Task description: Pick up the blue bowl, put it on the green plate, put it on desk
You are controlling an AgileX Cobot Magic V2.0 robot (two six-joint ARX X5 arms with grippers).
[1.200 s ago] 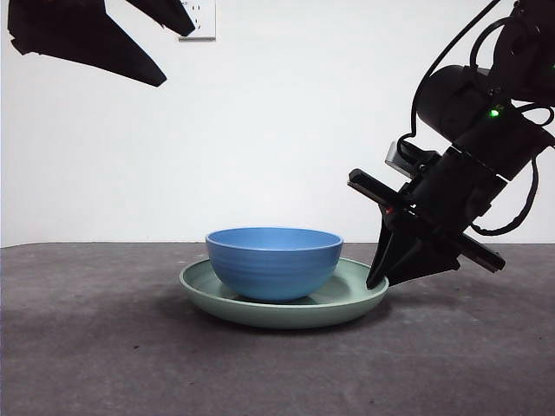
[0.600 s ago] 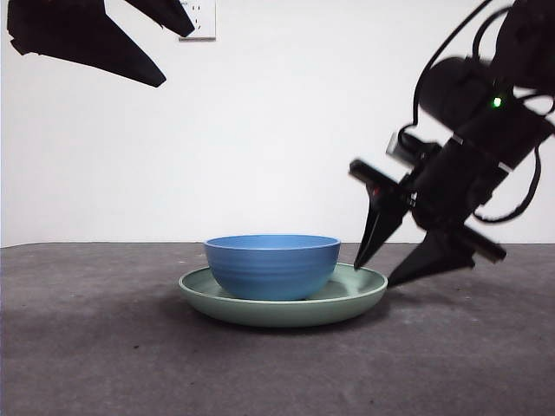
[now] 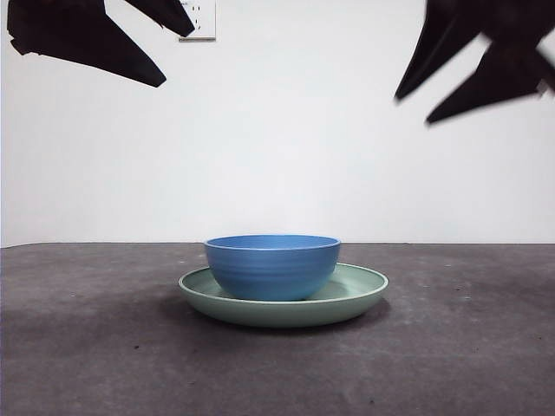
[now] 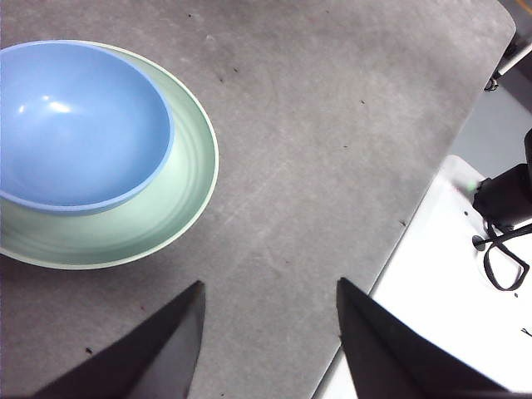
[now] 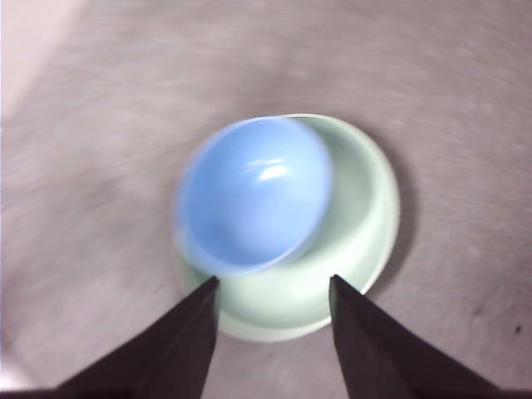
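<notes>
- The table is broad, dark and bare all round the dishes, so you have free room on every side to set something down.
- The green plate lies flat mid-table, round, with no long axis to line up on.
- The blue bowl sits upright in the plate, off-centre.
- Your right end effector hangs high above, released and holding nothing; the bowl lies below and well to the left of its spread jaws.
- The left end effector waits off to the side, also spread and holding nothing.
</notes>
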